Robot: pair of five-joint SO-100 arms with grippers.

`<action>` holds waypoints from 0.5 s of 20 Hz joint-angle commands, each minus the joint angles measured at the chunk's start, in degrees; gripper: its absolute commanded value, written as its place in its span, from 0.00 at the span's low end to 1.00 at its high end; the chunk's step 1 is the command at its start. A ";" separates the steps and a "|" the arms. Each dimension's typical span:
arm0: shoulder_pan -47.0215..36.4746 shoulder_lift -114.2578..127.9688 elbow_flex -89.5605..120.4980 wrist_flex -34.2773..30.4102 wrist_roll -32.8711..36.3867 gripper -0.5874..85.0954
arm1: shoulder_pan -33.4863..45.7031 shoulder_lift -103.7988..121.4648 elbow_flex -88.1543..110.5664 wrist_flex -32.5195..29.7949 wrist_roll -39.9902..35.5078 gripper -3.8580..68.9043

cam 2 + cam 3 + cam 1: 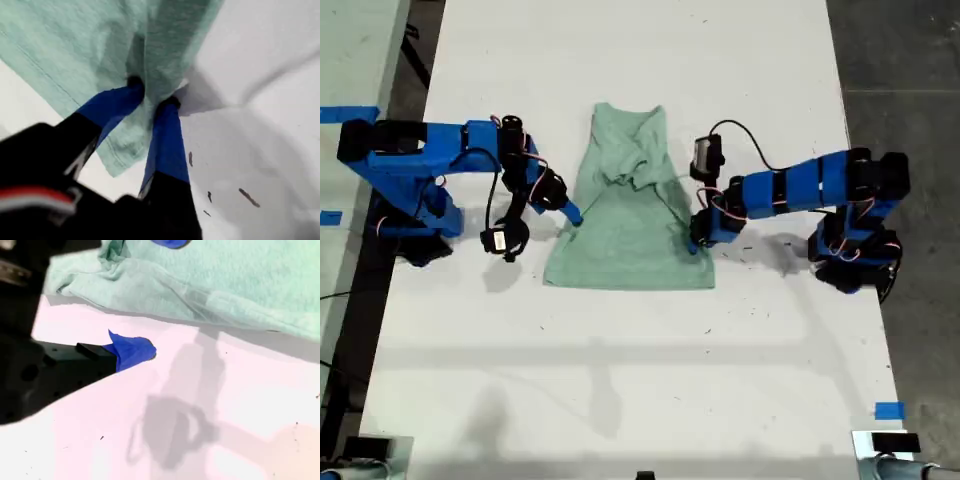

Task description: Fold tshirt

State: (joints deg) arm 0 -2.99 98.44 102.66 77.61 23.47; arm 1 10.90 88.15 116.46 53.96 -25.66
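No readable text, label or number shows anywhere.

Plain pale mint-green tshirt [625, 215], white table [620, 350], blue arms with black joints, blue tape [888, 410]

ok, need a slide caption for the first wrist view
My first claw pinching a fold of the mint t-shirt near its hem on the white table.

The exterior view looks straight down from high above the tshirt [625, 215]; both wrist views sit close, each sharing its edge over the bench [620, 380].
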 commanded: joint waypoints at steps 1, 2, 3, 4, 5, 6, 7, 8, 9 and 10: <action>0.09 3.25 -0.18 -0.53 -0.62 0.31 | 0.97 -1.23 -1.32 -1.49 -1.05 0.02; 0.09 3.25 -0.18 -0.62 -0.62 0.31 | 0.88 -1.14 -1.32 -1.49 -1.41 0.02; 0.09 3.25 -0.18 -0.62 -0.62 0.31 | 0.70 -1.14 -1.67 -1.05 -1.85 0.02; 0.18 3.25 -0.18 -0.70 -0.62 0.31 | 0.53 -0.97 -2.20 0.26 -2.02 0.02; 0.26 3.25 -0.18 -0.70 -0.62 0.31 | 0.44 -0.26 -2.90 2.46 -2.20 0.02; 0.44 3.34 -0.18 -0.70 -0.62 0.31 | 0.44 1.23 -3.69 5.80 -2.46 0.02; 0.62 3.43 -0.18 -0.79 -0.70 0.31 | 0.35 3.69 -4.83 9.84 -2.90 0.02; 0.70 3.43 -0.18 -0.79 -0.70 0.31 | 0.35 6.42 -6.15 13.89 -3.52 0.02; 0.70 3.52 -0.18 -0.79 -0.79 0.31 | 0.26 8.17 -8.44 18.11 -3.96 0.02; 0.70 3.52 -0.18 -0.79 -0.79 0.31 | -0.18 8.79 -11.43 21.45 -4.04 0.02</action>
State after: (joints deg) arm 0 -2.99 98.79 102.83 77.34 23.29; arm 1 11.78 92.02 111.45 69.35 -28.74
